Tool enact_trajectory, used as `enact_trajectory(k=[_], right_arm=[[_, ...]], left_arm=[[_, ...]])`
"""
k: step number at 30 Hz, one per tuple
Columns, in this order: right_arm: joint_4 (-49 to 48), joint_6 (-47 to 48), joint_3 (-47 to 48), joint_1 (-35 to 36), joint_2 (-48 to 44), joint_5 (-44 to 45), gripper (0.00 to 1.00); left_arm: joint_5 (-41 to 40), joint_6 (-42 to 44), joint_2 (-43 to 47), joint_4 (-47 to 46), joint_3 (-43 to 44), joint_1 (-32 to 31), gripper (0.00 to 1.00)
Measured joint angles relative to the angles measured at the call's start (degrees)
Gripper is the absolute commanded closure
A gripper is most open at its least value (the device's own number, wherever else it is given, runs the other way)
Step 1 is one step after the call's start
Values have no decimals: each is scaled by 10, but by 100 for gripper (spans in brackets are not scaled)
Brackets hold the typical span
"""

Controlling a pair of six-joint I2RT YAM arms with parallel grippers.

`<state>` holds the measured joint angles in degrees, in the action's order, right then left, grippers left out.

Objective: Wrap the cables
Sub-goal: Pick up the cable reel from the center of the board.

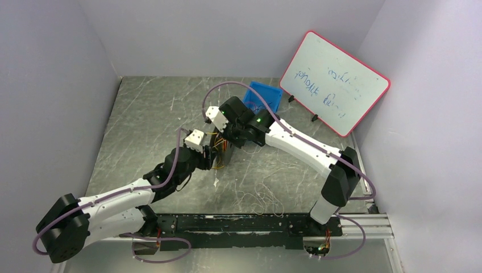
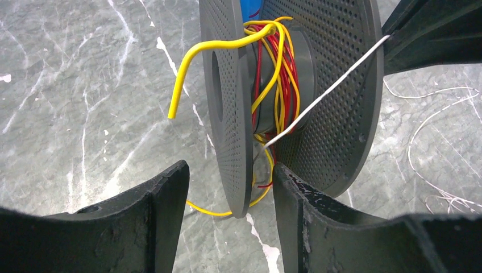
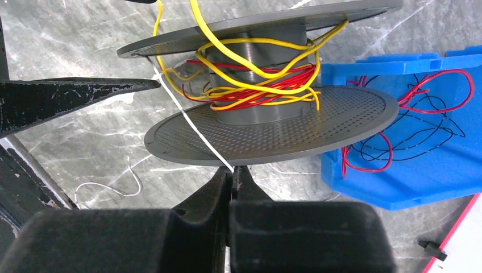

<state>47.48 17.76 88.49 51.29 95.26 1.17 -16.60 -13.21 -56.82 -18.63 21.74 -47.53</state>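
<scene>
Inside the blue bin (image 3: 398,185) lie red and black wires (image 3: 392,122); yellow and red cables (image 3: 258,85) wrap the spool (image 3: 267,139). Right end effector (image 3: 232,173) pinches a white cable (image 3: 187,120); left end effector (image 2: 230,168) straddles a flange (image 2: 230,108), spread.

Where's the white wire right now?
In the right wrist view, the white wire runs taut from the shut right gripper across the grey spool's near flange, into the gap holding the red and yellow windings.
</scene>
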Motion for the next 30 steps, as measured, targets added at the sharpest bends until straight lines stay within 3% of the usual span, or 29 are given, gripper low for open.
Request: enact_trajectory(k=[12,30], right_arm=[[0,-7,7,0,0,12,100],[-1,-14,7,7,0,16,100]], left_arm=[[-14,10,-29,1,14,-3,42],[-25,21,-53,9,39,-11,82]])
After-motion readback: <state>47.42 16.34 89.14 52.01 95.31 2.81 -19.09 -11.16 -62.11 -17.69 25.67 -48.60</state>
